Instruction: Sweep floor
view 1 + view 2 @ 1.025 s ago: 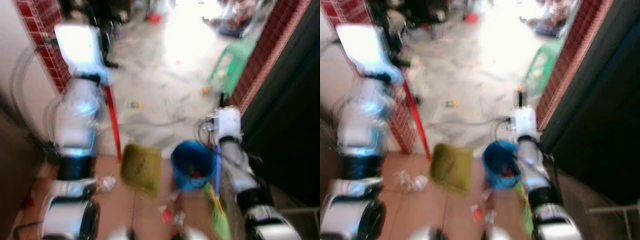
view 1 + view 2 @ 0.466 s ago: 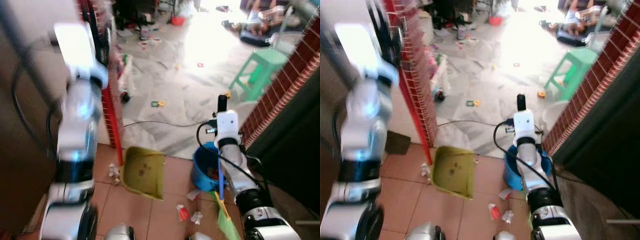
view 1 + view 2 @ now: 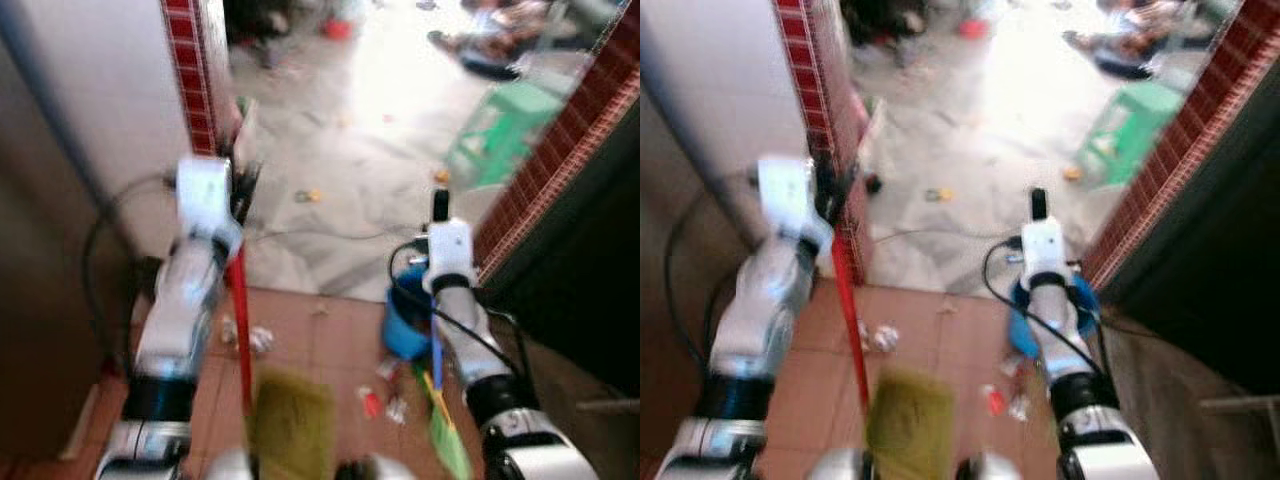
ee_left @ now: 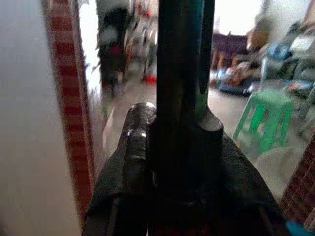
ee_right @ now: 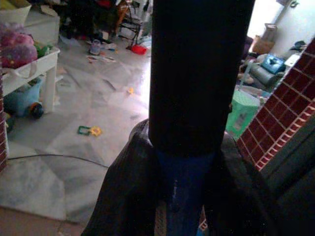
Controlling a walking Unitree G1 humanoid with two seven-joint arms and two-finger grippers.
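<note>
Dustpan (image 3: 292, 430) drawn back toward 6 o'clock since previous frame. Left gripper (image 3: 236, 192) clamped on red handle (image 3: 240, 325); right gripper (image 3: 440, 207) clamped on broom (image 3: 440, 395). Debris (image 3: 372, 403) uncollected.

A lived-in home; a green plastic stool (image 3: 505, 125) stands on the marble floor (image 3: 340, 160); toys and litter lie scattered; red-tiled pillar (image 3: 195, 80); sofa (image 4: 290, 54) beyond.

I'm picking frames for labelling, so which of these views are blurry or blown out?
Left and right eye views: motion-blurred, worst on the dustpan, with glare whitening the far floor. Left wrist view: soft and hazy. Right wrist view: sharpest, background crisp, though the broom handle up close sits in shadow.
</note>
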